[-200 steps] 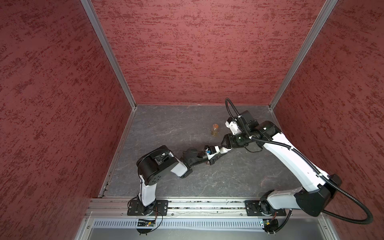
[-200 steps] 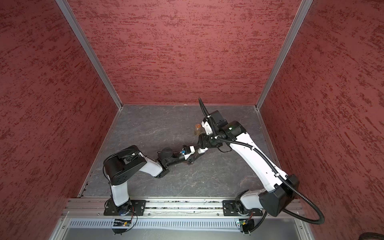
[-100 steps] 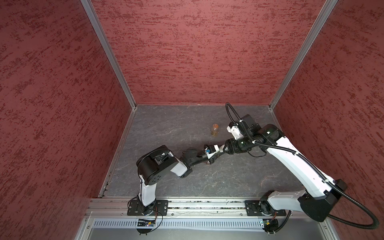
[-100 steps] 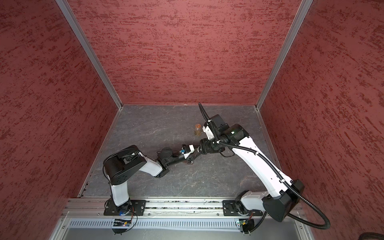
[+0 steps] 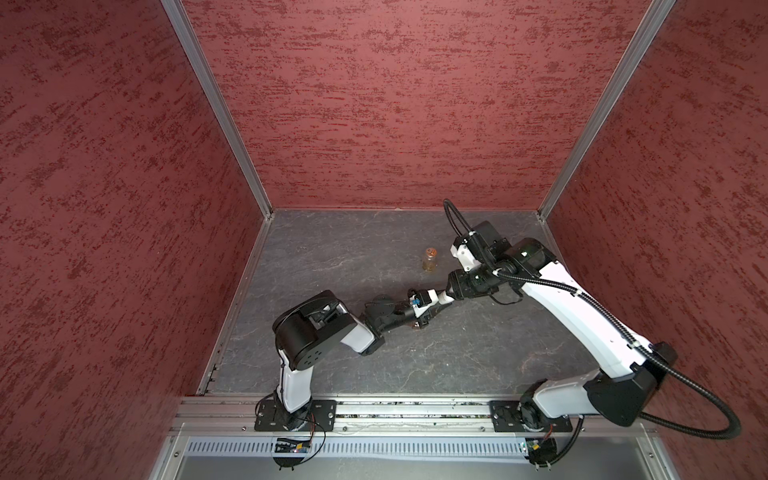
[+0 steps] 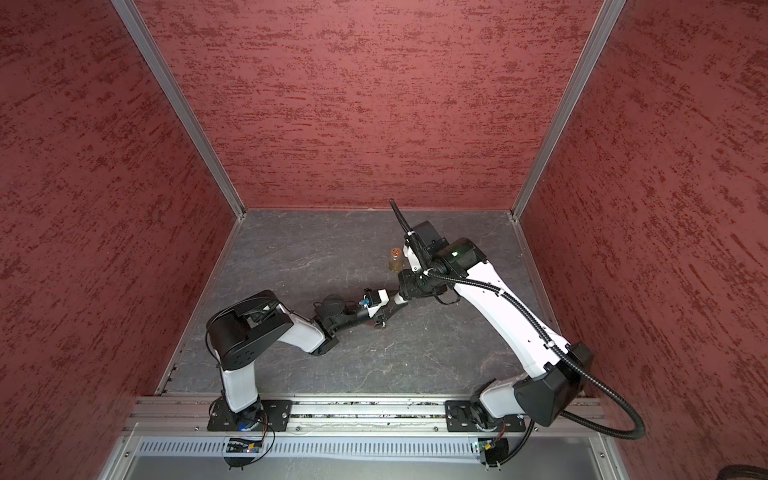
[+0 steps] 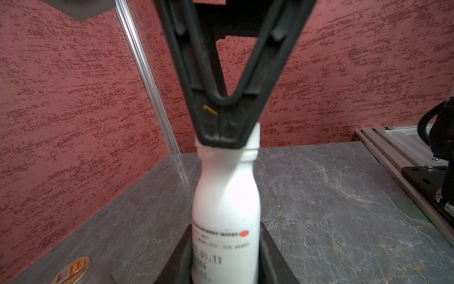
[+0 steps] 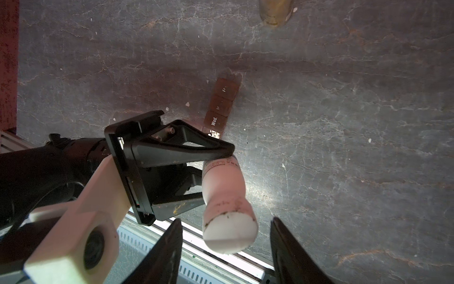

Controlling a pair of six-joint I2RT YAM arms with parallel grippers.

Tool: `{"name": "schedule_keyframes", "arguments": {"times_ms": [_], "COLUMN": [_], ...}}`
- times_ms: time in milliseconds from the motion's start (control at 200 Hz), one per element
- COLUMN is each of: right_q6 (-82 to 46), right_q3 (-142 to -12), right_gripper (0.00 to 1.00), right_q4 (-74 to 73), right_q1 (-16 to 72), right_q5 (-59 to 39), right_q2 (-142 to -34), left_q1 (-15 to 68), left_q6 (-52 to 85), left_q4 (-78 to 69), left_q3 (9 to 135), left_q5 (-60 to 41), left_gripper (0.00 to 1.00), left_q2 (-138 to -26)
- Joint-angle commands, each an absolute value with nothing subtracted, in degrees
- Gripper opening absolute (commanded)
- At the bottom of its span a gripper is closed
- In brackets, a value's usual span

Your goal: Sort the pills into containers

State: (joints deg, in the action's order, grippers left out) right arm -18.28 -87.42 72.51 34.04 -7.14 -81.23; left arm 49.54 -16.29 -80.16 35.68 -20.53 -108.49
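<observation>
Left arm lies low across the table [image 8: 344, 123], its left gripper [image 8: 217, 174] clamped on the white bottle [image 8: 223, 186], which stands roughly upright, cap up. The right arm arches over and the right gripper [image 8: 227, 220] points down, jaws apart either side of the cap with gaps showing. Top views bury this under the wrists. The right wrist view shows the containers [image 8: 221, 105] lying flat beside the bottle, one end under a left finger, long axis running roughly toward the amber bottle [image 8: 275, 12].

"Wed." on the containers [image 8: 222, 103], partial date "05.13" on white bottle [image 7: 226, 196]
</observation>
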Motion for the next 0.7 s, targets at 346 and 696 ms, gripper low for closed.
{"name": "schedule_keyframes", "arguments": {"times_ms": [346,696], "right_q6": [-17.5,-20.9], "right_q3": [-88.5,-88.6], "right_gripper": [0.40,0.29], "right_q4": [73.0,72.0], "right_q1": [34.1,33.9], "right_q5": [-6.1,-8.0], "right_q2": [-82.6,-81.2], "left_q1": [49.5,49.8], "left_q6": [-16.4,-16.8], "left_q4": [-80.9,-80.9], "left_q3": [35.6,35.1], "left_q5": [-20.0,-19.0], "left_gripper": [0.00,0.00], "left_q2": [-108.0,-107.6]}}
